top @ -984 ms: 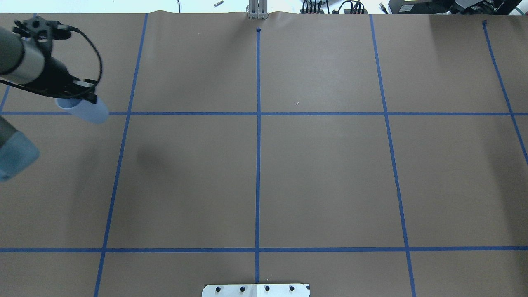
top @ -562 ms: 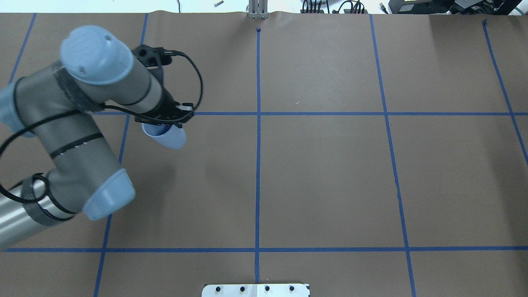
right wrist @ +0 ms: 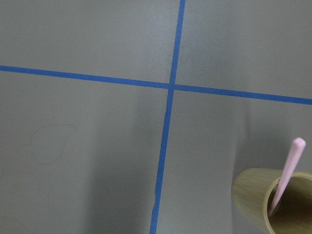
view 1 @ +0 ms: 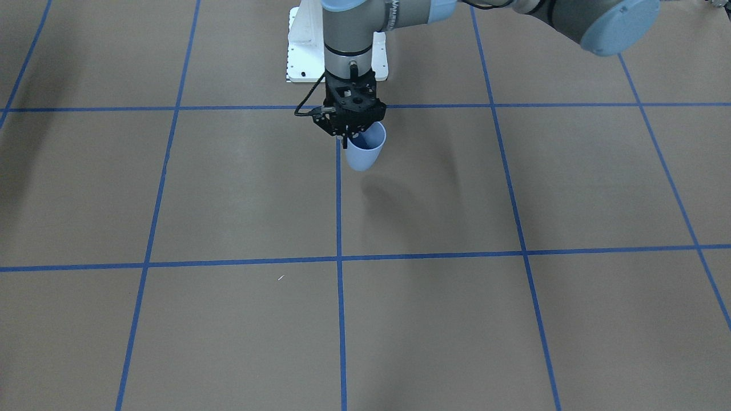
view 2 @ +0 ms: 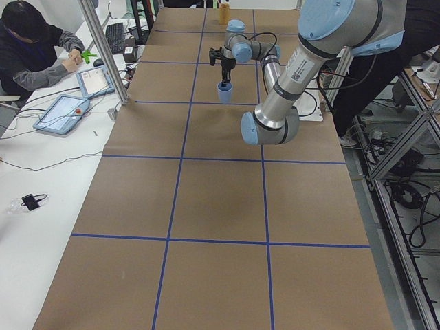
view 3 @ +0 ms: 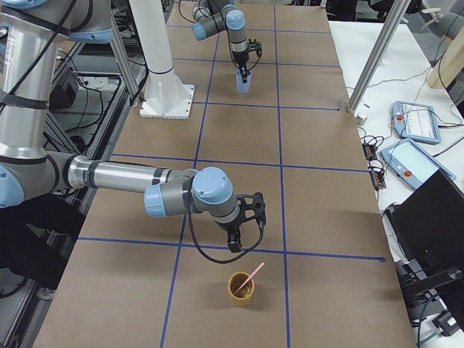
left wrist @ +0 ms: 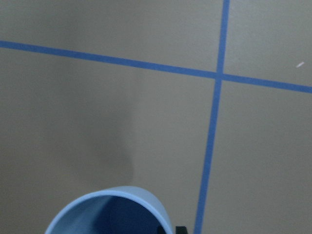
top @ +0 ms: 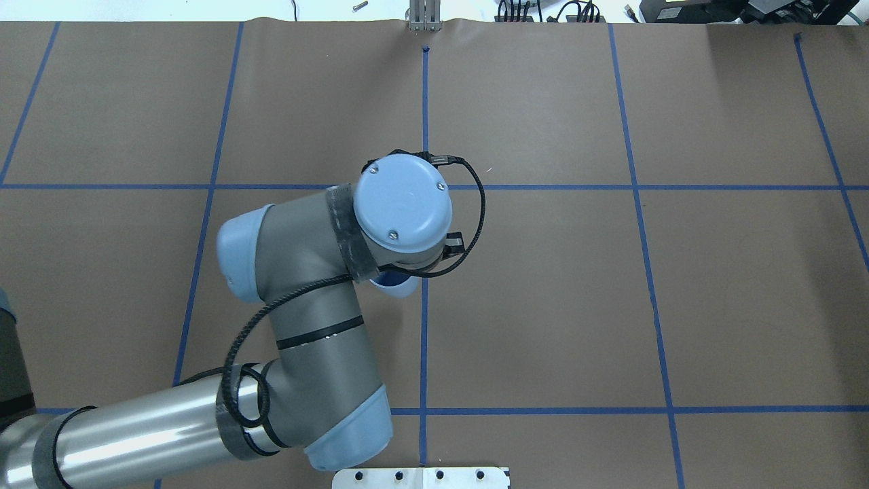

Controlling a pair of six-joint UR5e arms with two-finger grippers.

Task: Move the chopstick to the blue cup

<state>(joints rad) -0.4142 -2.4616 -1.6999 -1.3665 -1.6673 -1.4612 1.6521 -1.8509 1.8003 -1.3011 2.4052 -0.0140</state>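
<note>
My left gripper point(view 1: 349, 136) is shut on the rim of the blue cup point(view 1: 365, 152) and holds it upright a little above the table, next to the centre tape line. The cup also shows under the wrist in the overhead view point(top: 399, 286), in the left wrist view point(left wrist: 109, 210) and in the side views point(view 2: 225, 92) point(view 3: 243, 81). One pale-pink chopstick point(right wrist: 286, 174) leans in a tan cup point(right wrist: 253, 197) at the table's right end point(view 3: 241, 288). My right gripper point(view 3: 244, 238) hangs just short of that cup; I cannot tell whether it is open or shut.
Brown paper with a blue tape grid covers the table point(top: 543, 292). The white robot base plate point(view 1: 298, 51) lies at the near edge. A side table with tablets point(view 2: 65, 110), a metal post point(view 2: 103, 48) and a seated operator point(view 2: 34, 48) flank the far side.
My left arm has swung right with the blue cup, from the table's far left to the centre tape line.
</note>
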